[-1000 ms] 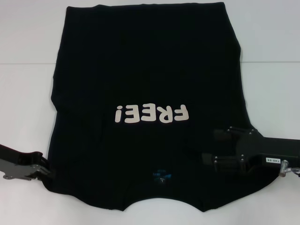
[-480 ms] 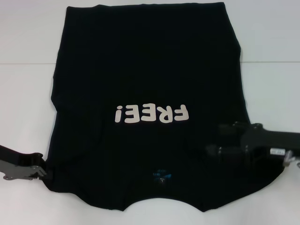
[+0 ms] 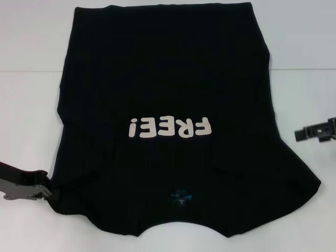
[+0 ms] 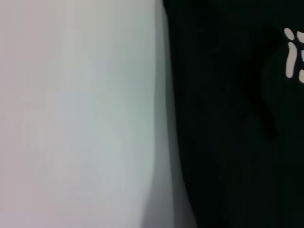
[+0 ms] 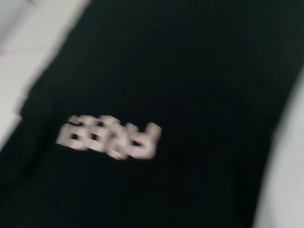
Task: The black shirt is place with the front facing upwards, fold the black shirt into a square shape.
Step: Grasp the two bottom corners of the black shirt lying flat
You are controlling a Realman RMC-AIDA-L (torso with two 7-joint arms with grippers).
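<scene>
The black shirt (image 3: pixel 168 79) lies flat on the white table, front up, collar towards me. Its white "FREE!" lettering (image 3: pixel 170 127) reads upside down, and a small blue neck label (image 3: pixel 181 197) shows near the collar. My left gripper (image 3: pixel 50 190) sits low at the shirt's near left edge, against the cloth by the sleeve. My right gripper (image 3: pixel 315 131) hovers off the shirt's right side, over bare table. The left wrist view shows the shirt's edge (image 4: pixel 237 142) beside the table; the right wrist view shows the shirt (image 5: pixel 190 71) and its blurred lettering (image 5: pixel 109 137).
The white table (image 3: pixel 31 105) surrounds the shirt on the left, right and far sides. The shirt's right sleeve (image 3: pixel 302 181) spreads out towards the near right. A faint seam line crosses the table at the far side.
My right gripper has lifted off the shirt's near right part and drawn back to the right, uncovering the right sleeve. The left gripper has barely moved.
</scene>
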